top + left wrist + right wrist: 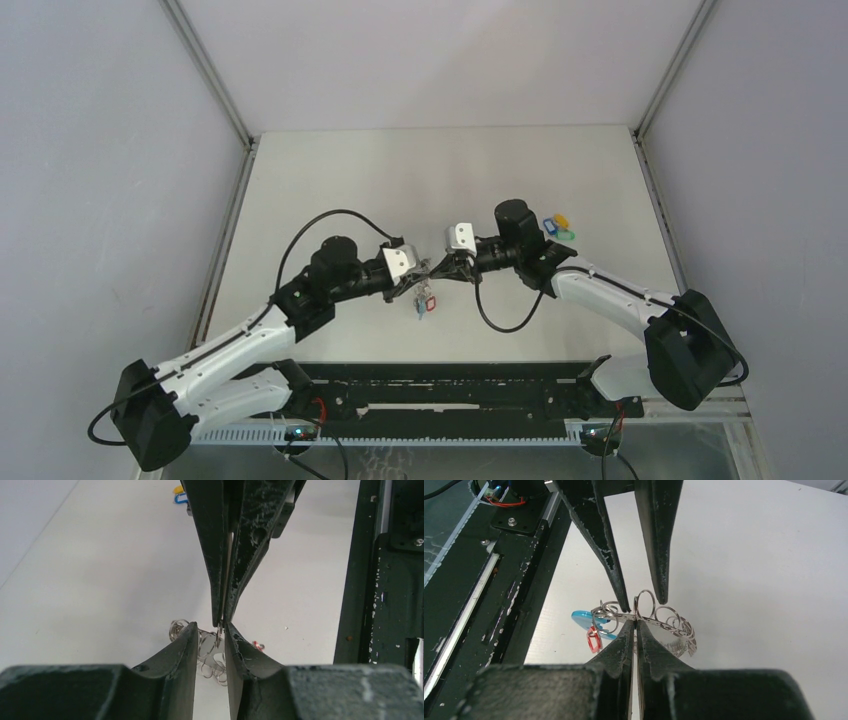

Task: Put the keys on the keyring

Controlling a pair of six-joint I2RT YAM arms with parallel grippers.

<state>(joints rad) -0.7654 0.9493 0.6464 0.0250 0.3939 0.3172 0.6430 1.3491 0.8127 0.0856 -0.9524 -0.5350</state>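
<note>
Two grippers meet above the middle of the worktop, nearer to its near edge than to its far edge.

The left gripper comes from the left side. Its jaws stand apart, and one wire loop of the keyring sits in the gap between them. I cannot see that either finger presses on this loop, so I take the left gripper as not gripping.

The keyring hangs between the two grippers, off the worktop. Its cyan piece and the red tag dangle on the side toward the near edge.

The right gripper is closed tight on the metal of the keyring and carries it alone.

More to the right, the keys lie in a small cluster on the worktop, behind the right arm and toward the right edge, well apart from the keyring. Yellow, blue and green pieces are visible there, and nothing touches them.

In my judgement, the step in hand is only the preparation: the keyring is presented in the air and only the cyan and red pieces are on it so far. The next move calls for one firm grip to keep the keyring steady, while the other gripper is free to reach the cluster and pick a single key. The pieces are tiny and lie close together, so the fingertips must be placed very exactly.
</note>
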